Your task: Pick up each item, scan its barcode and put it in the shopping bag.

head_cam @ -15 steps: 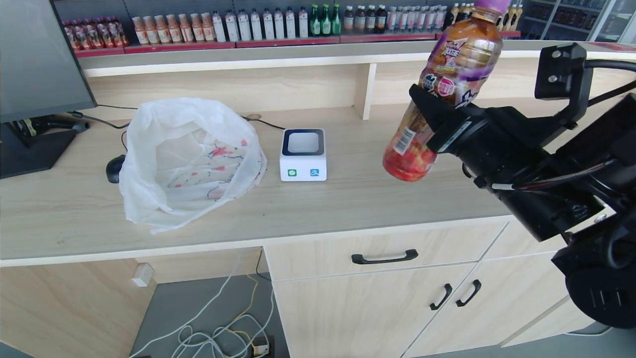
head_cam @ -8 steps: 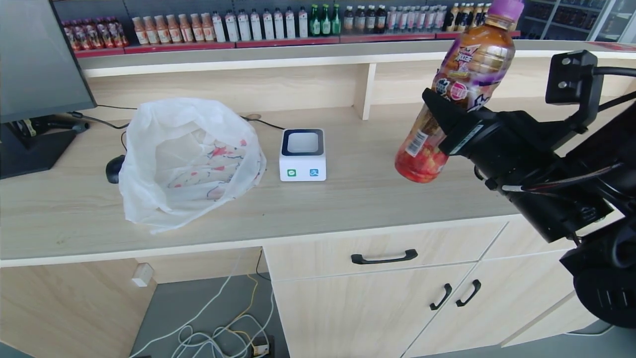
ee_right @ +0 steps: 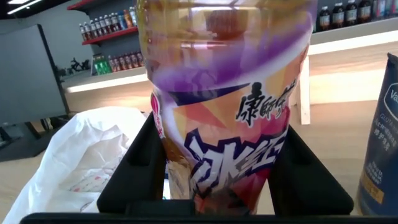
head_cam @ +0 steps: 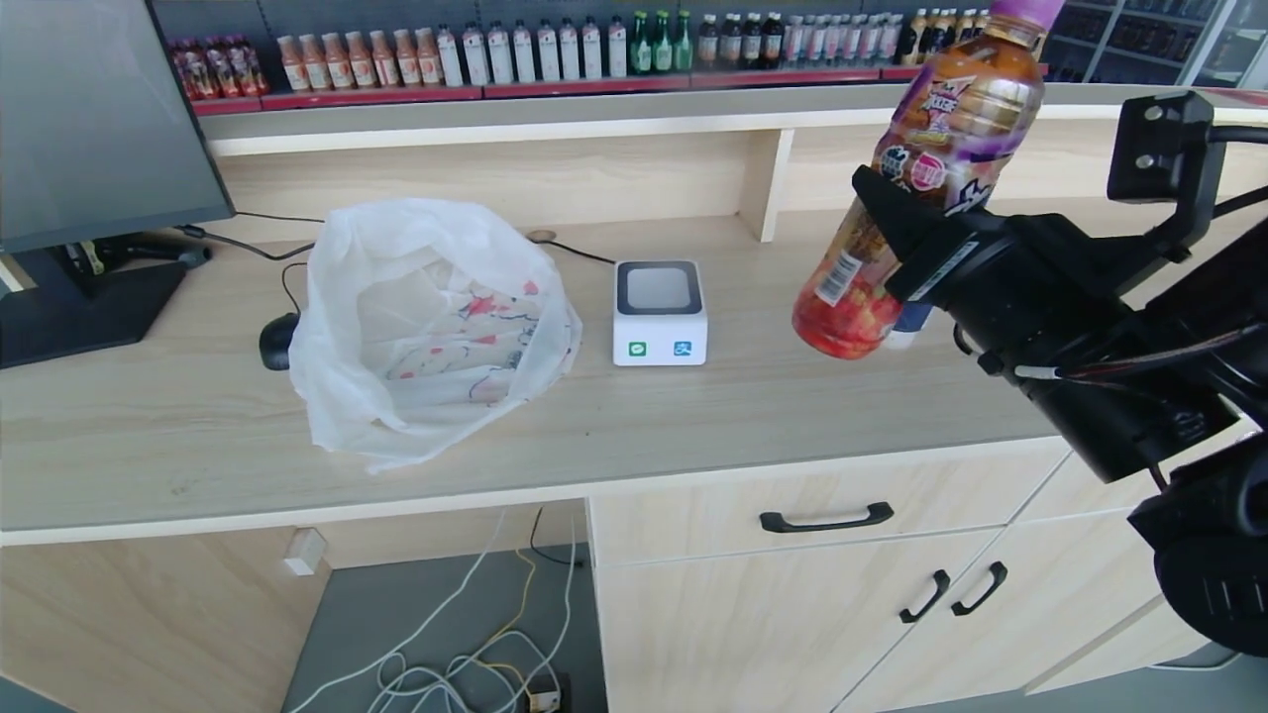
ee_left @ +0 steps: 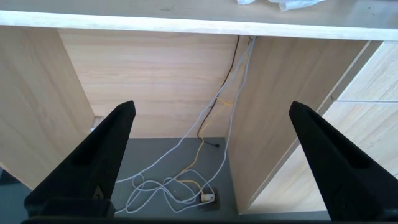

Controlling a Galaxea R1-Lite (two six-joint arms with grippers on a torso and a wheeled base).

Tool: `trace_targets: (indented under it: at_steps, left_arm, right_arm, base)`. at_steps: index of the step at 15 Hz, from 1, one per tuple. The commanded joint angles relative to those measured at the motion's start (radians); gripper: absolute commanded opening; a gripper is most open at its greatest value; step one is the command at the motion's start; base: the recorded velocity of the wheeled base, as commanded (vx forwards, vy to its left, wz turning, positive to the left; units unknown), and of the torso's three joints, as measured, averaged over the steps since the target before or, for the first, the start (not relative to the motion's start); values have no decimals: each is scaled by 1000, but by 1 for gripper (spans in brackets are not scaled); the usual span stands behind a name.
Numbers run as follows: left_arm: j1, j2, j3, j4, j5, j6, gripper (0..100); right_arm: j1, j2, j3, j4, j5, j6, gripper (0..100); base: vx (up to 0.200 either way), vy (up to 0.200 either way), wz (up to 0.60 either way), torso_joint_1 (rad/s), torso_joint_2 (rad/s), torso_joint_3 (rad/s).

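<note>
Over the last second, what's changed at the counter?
Mostly the camera shifted: the bag and scanner sit further right in the picture but have not moved on the counter. The right fingers stay shut on the bottle, held tilted above the counter to the scanner's right; it drifted slightly right at first. Nothing was let go or picked up.

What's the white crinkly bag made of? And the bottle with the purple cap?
The white shopping bag looks like thin plastic film: half see-through, crinkled, slumping open on the pale wood-look counter. The bottle with the purple cap seems to be clear glossy plastic: the brown drink shows through and its ribs catch the light. Its printed wrap looks like shiny plastic film too.
</note>
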Motion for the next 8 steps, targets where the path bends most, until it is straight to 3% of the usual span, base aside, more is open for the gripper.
trace_targets:
  at_steps: [1,3,8]
  left_arm:
    - [0,0,0,0,0,0,100]
    - [0,0,0,0,0,0,100]
    - [0,0,0,0,0,3,100]
  right_arm:
    - [2,-10,4,-1,0,0,0]
    - [2,-12,8,-1,0,0,0]
    - [-8,-12,25,-25,0,75,0]
  base:
    - [0,200,0,-2,-7,-2]
    - [0,200,0,5,2,5]
    - [0,0,0,0,0,0]
